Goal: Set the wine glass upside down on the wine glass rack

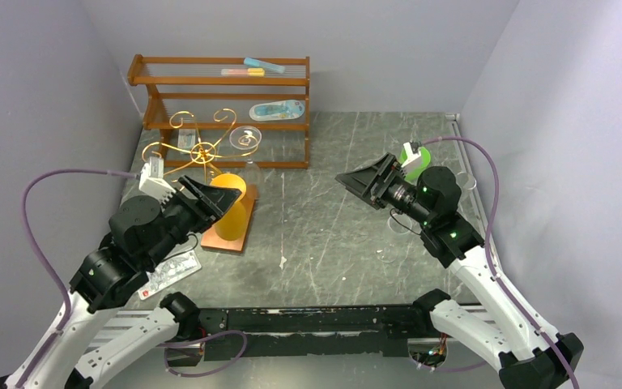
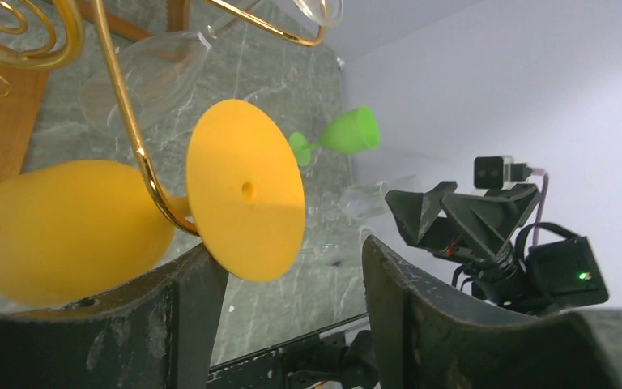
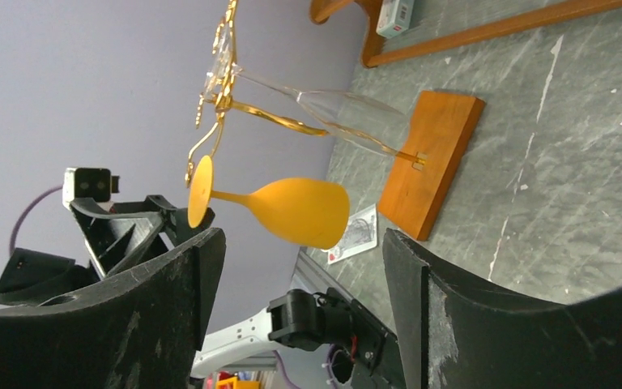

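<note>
An orange wine glass [image 1: 231, 207] hangs upside down from the gold wire wine glass rack [image 1: 202, 150], foot up and bowl down over the rack's copper-brown base [image 1: 228, 235]. In the left wrist view a gold arm [image 2: 129, 121] hooks the stem behind the round foot [image 2: 247, 198], with the bowl [image 2: 65, 231] beyond it. My left gripper [image 2: 291, 267] is open; the foot's rim lies against one finger [image 2: 198, 308] and the other stands well apart. My right gripper [image 3: 300, 243] is open and empty at mid-right [image 1: 364, 182], facing the orange glass [image 3: 291, 207].
A clear glass [image 1: 247, 138] also hangs on the rack. A brown wooden shelf unit [image 1: 219, 97] stands behind it. A green wine glass [image 1: 411, 158] and clear glasses [image 1: 397, 223] sit by the right arm. A card [image 1: 170, 271] lies near the left arm.
</note>
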Controlling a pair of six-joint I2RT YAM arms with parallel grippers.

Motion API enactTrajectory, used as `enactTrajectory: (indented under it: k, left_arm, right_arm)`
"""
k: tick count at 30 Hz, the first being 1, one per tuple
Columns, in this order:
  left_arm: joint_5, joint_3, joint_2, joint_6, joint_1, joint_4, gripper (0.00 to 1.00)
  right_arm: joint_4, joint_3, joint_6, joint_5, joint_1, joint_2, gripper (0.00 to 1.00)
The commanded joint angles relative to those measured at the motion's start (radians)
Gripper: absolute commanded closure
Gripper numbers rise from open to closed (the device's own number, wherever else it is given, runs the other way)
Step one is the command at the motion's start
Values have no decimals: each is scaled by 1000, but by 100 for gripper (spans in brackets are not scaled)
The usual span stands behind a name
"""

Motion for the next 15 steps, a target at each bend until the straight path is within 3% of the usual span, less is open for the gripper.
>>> enactTrajectory:
  k: [1, 7, 12, 15]
  left_arm:
    - [39, 20, 17, 73, 8, 32, 31]
    - [74, 30, -7, 130, 8, -40, 5]
    - [221, 69, -19, 333, 7, -86, 3]
    - [404, 116, -29, 497, 9, -71, 4]
  right_arm:
    - [-112, 61, -88, 37, 0, 36, 26]
    - [-322, 164, -313, 189, 1, 129, 26]
    - [-491, 254, -479, 425, 0, 171, 25]
    - [-561, 300, -550, 556, 1, 176, 24]
